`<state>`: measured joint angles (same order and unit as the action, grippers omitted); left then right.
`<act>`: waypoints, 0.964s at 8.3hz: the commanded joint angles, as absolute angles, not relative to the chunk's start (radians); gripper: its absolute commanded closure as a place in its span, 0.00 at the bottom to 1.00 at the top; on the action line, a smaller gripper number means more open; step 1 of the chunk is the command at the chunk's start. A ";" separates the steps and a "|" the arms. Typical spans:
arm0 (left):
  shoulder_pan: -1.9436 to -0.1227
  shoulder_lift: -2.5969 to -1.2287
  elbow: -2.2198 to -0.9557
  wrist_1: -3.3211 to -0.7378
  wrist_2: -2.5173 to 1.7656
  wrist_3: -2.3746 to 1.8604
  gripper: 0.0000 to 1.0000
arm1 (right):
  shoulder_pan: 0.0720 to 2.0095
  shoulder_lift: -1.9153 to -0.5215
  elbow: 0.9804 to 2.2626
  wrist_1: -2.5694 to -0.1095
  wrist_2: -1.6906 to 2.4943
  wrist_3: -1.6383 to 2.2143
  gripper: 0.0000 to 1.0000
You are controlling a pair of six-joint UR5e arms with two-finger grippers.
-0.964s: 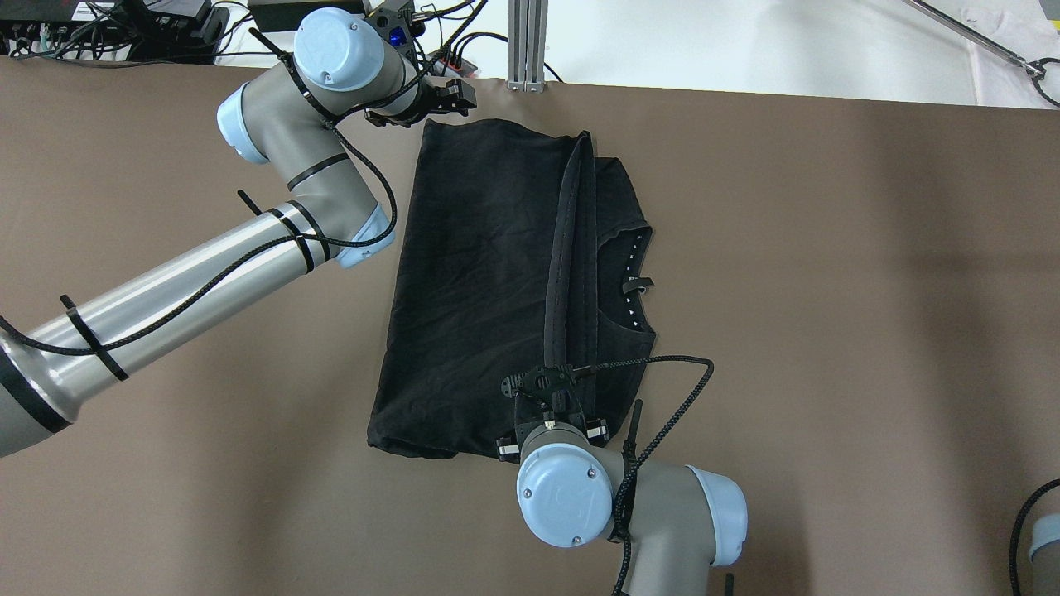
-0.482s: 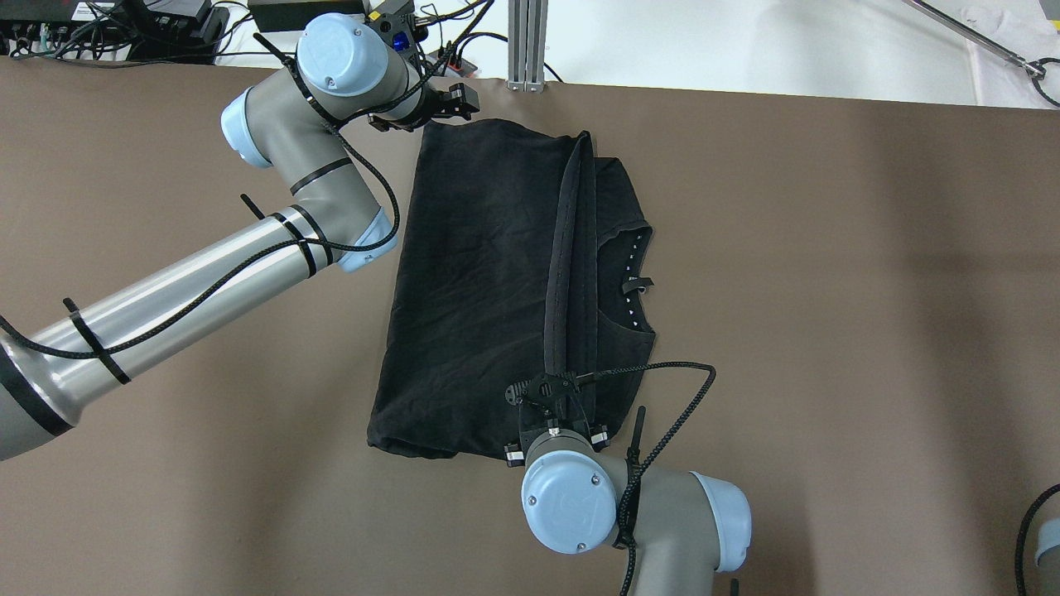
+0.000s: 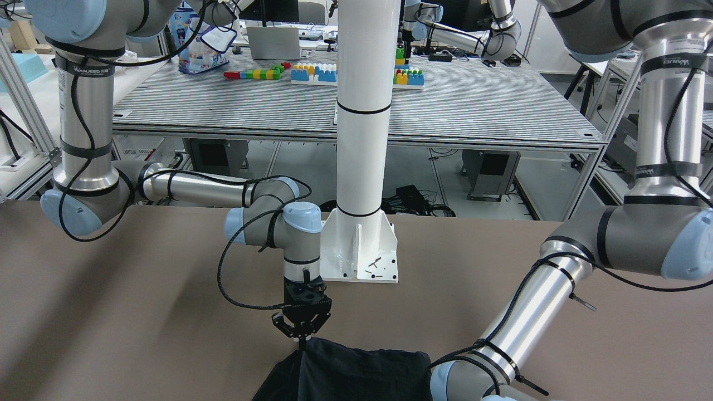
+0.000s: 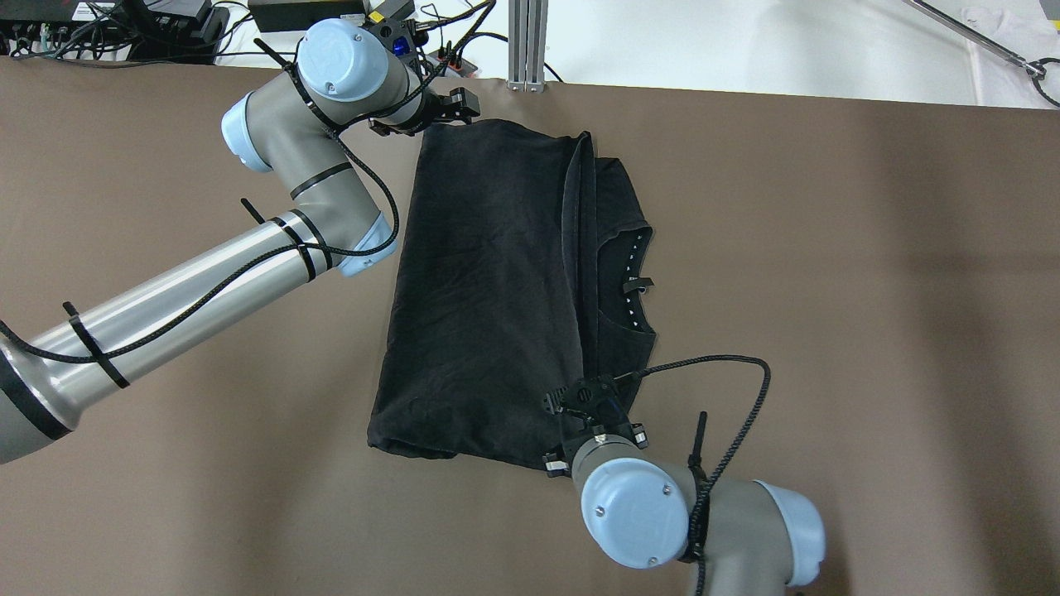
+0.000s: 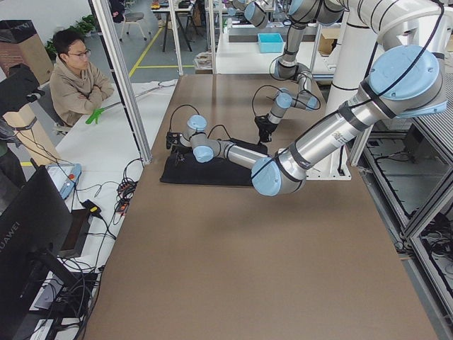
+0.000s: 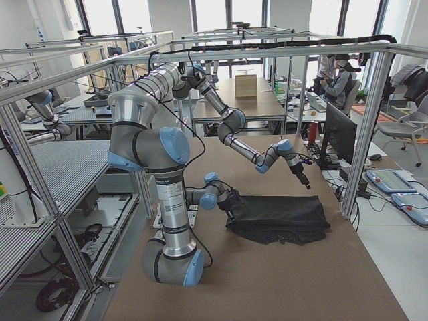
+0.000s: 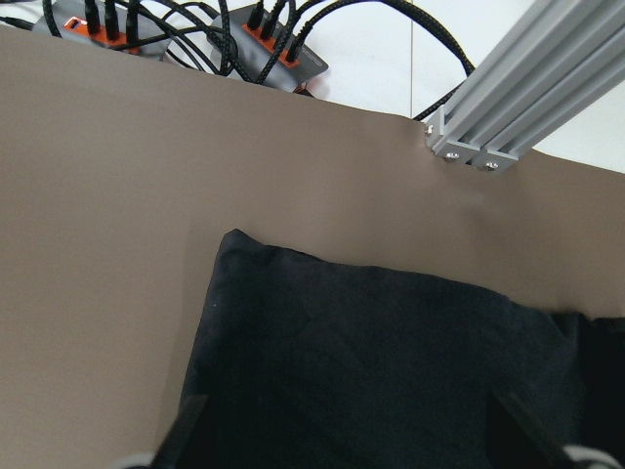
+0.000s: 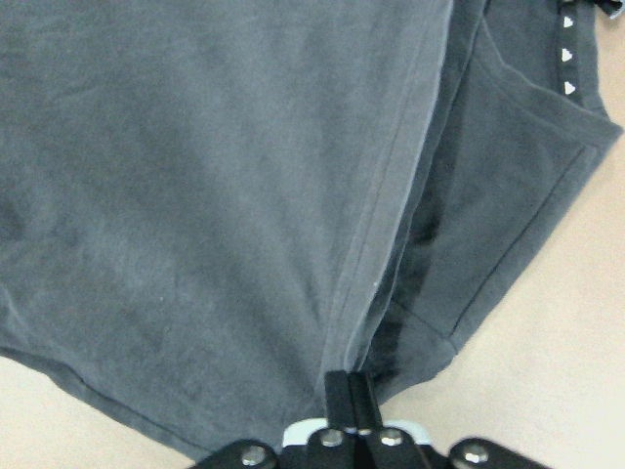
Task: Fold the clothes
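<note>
Overhead exterior, black garment (image 4: 480, 290) folded flat, neckline showing — right gripper (image 4: 590, 396) pinching its near hem, left gripper (image 4: 454, 106) spread wide over its far corner.

Seen from overhead, the garment (image 4: 489, 290) lies mid-frame on the tabletop (image 4: 828, 290), with the left end effector (image 4: 462, 106) at its upper-left corner and the right end effector (image 4: 590, 397) at its lower-right edge.

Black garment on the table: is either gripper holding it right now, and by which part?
The right gripper pinches the black garment by the hem of its folded-over flap, at the robot-side edge. The left gripper is open above the far corner, holding nothing.
</note>
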<state>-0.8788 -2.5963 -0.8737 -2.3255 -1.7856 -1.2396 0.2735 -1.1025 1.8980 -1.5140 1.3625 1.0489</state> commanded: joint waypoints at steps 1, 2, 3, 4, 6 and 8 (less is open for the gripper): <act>-0.877 -2.596 -0.882 -2.326 -1.784 -1.244 0.00 | 0.209 -1.245 2.005 -1.511 1.347 1.113 1.00; -0.877 -2.595 -0.884 -2.326 -1.784 -1.247 0.00 | 0.157 -1.264 1.994 -1.508 1.336 1.221 1.00; -0.877 -2.595 -0.884 -2.326 -1.784 -1.247 0.00 | 0.158 -1.291 2.002 -1.499 1.338 1.239 0.68; -0.877 -2.592 -0.885 -2.326 -1.786 -1.247 0.00 | 0.164 -1.295 2.006 -1.497 1.339 1.241 0.24; -0.877 -2.591 -0.887 -2.326 -1.786 -1.250 0.00 | 0.196 -1.305 2.039 -1.497 1.345 1.230 0.05; -0.877 -2.592 -0.897 -2.324 -1.786 -1.255 0.00 | 0.253 -1.284 2.036 -1.499 1.348 1.220 0.05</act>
<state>-0.8774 -2.5913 -0.8869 -2.3254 -1.7855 -1.2500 0.2065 -1.2996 2.0341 -1.4980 1.3459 1.2275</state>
